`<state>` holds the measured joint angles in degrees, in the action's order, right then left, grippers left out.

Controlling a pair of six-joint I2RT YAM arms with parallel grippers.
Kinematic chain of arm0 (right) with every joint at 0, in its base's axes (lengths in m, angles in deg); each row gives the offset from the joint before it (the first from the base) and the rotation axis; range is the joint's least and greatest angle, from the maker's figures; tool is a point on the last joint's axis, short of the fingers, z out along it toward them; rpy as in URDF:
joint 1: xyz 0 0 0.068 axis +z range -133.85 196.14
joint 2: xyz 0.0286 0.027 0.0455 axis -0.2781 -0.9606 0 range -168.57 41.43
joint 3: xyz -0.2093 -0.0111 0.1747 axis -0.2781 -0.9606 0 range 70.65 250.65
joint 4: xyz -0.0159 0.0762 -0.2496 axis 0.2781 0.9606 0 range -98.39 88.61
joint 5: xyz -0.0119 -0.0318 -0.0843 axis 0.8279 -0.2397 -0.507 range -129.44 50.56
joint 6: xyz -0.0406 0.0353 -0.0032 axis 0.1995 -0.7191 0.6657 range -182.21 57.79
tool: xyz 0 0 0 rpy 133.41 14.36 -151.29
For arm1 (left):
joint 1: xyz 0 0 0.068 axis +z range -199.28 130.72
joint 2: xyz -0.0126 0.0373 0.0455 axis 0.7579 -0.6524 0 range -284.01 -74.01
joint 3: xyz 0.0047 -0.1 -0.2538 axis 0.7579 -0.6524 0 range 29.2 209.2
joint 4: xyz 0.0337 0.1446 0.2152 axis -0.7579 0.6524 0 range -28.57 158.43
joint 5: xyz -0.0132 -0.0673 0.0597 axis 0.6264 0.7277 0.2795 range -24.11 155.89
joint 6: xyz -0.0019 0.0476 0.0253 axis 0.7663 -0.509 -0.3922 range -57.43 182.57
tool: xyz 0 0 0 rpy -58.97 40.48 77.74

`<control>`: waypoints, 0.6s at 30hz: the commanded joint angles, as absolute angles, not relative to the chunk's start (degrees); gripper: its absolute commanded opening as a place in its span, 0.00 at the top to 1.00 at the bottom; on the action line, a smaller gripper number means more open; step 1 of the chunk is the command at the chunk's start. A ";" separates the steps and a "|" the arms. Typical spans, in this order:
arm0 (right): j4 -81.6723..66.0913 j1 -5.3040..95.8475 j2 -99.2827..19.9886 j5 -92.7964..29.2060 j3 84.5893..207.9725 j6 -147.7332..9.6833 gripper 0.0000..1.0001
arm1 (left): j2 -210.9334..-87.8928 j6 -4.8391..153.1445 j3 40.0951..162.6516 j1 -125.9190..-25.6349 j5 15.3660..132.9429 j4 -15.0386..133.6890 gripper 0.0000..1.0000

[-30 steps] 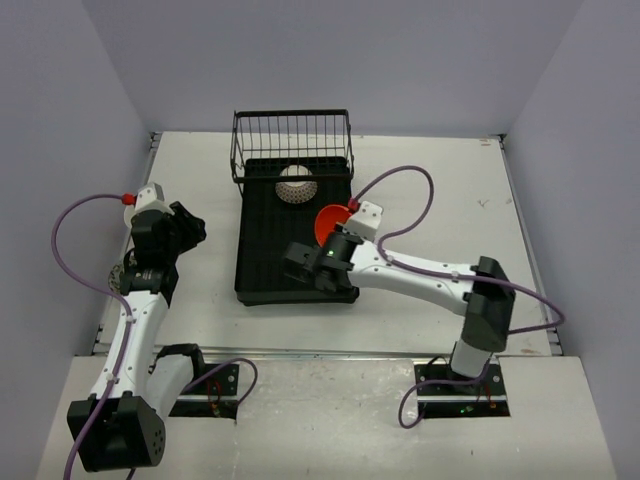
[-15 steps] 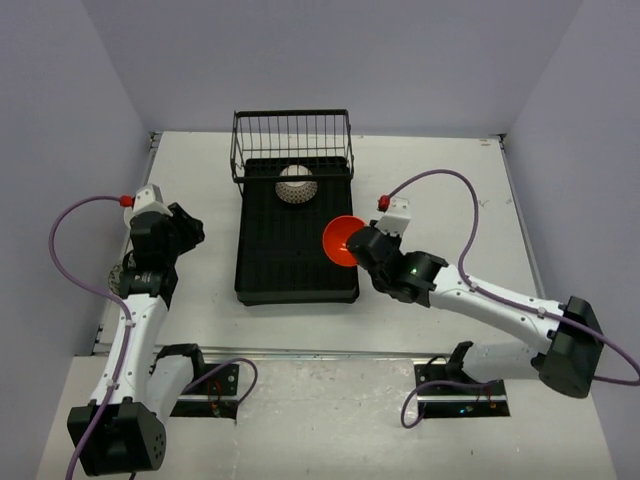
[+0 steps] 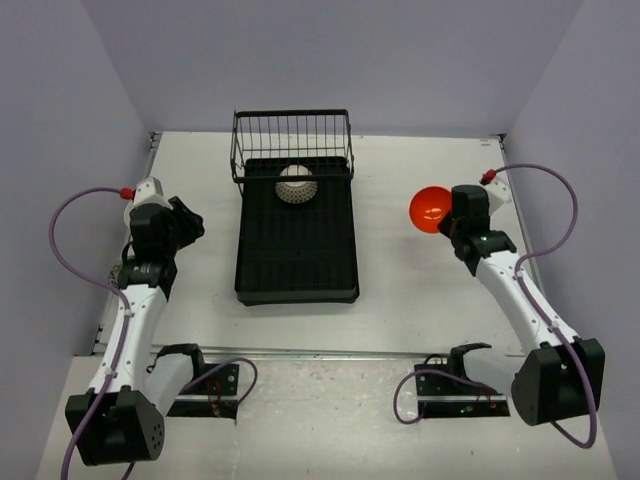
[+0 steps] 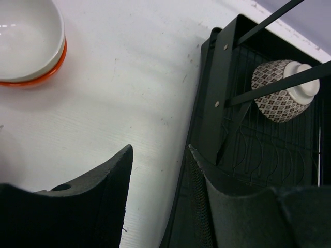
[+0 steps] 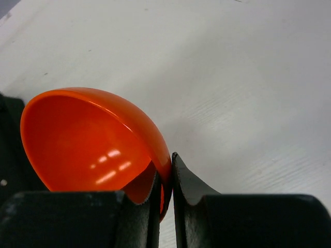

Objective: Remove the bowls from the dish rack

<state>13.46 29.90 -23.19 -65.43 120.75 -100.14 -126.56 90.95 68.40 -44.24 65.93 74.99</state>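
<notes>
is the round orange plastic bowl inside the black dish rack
No, the right gripper holds the orange bowl over the white table.

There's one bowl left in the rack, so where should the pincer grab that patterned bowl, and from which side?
Probably the white foot ring, facing up because the patterned bowl lies upside down on the dish rack floor. Come from above, near side: the wire basket stands just behind it.
</notes>
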 commanded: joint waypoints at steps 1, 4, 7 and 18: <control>12.27 20.74 -25.10 -58.09 119.78 -101.85 1.00 | -124.56 89.56 72.36 -44.71 66.34 74.26 0.53; 13.14 12.82 -27.90 -51.06 120.13 -100.80 1.00 | -122.44 89.21 71.83 -44.71 67.38 73.30 0.54; 19.90 10.44 -31.69 -48.84 124.34 -100.36 1.00 | -122.26 88.77 72.79 -44.62 69.05 73.56 0.54; 25.36 4.55 -39.25 -43.83 126.37 -97.55 1.00 | -129.81 87.71 80.18 -45.58 67.47 79.80 0.54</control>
